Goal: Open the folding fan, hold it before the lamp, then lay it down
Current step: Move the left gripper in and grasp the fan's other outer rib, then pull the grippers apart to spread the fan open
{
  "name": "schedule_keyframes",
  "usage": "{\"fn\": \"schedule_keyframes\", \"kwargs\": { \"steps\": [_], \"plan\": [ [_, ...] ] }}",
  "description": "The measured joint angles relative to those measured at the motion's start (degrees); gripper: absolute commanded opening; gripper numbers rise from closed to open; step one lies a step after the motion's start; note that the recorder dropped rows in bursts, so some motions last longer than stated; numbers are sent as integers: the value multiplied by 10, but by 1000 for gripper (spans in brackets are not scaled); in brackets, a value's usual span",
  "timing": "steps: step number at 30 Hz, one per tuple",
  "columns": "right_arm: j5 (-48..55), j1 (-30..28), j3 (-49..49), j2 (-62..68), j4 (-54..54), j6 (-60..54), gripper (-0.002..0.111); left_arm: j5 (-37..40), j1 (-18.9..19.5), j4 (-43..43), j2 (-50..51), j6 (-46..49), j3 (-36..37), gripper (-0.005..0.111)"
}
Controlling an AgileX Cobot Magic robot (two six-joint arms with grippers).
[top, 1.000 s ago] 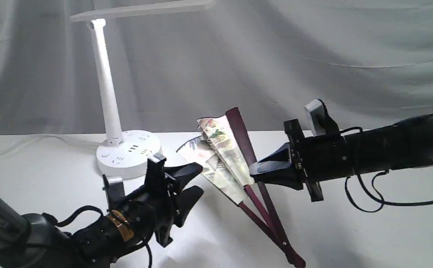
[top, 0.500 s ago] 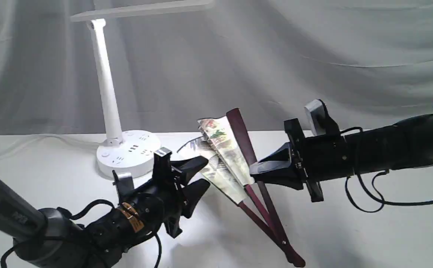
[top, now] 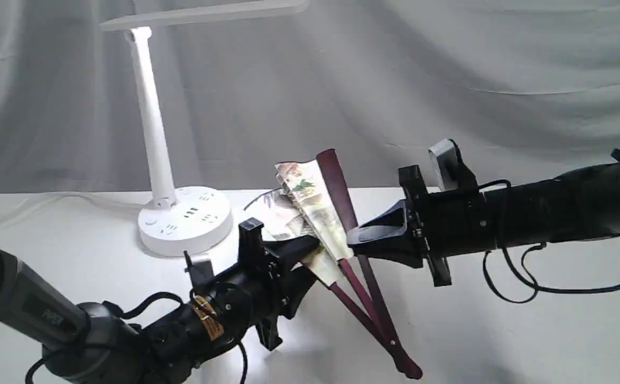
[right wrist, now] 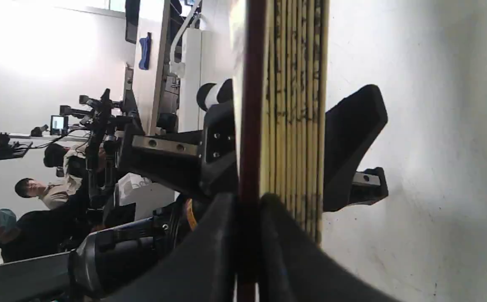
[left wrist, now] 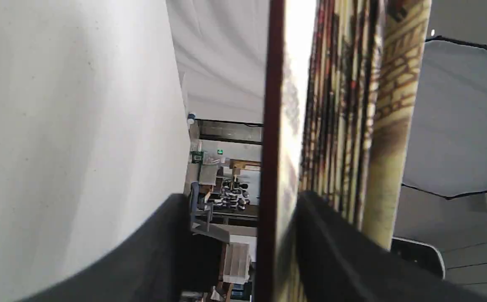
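The folding fan (top: 310,208) stands partly spread and tilted above the table, its pivot end low at the front. My right gripper (top: 354,246) is shut on one dark maroon guard; the right wrist view shows its fingers (right wrist: 210,251) pinching that guard (right wrist: 249,126). My left gripper (top: 310,260) has come in from the left, its jaws open around the fan's other edge. In the left wrist view a maroon guard (left wrist: 270,126) and the pleats (left wrist: 344,105) sit between the fingers (left wrist: 344,251), with a gap on one side. The white lamp (top: 184,221) stands behind at the left, lit.
A white cloth covers the table (top: 502,330) and a grey curtain (top: 448,80) hangs behind. The lamp's bar head (top: 203,13) reaches right over the scene. A black cable (top: 518,277) loops under the right arm.
My left arm has moved right until its jaws straddle the fan's left edge, and they have narrowed. The right gripper with the fan has shifted slightly left.
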Motion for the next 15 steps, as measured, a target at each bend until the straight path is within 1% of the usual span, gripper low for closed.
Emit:
{"fn": "schedule_keyframes", "kwargs": {
  "steps": [3,5,10,15],
  "plan": [
    [0,0,0,0,0,0,0,0,0,-1,0,-2,0,34],
    [0,0,0,0,0,0,0,-1,0,-1,0,-3,0,26],
    [0,0,0,0,0,-2,0,-5,0,-1,0,-3,0,0],
    [-3,0,0,0,0,-2,0,-13,0,-2,0,-4,0,0]
  ]
}}
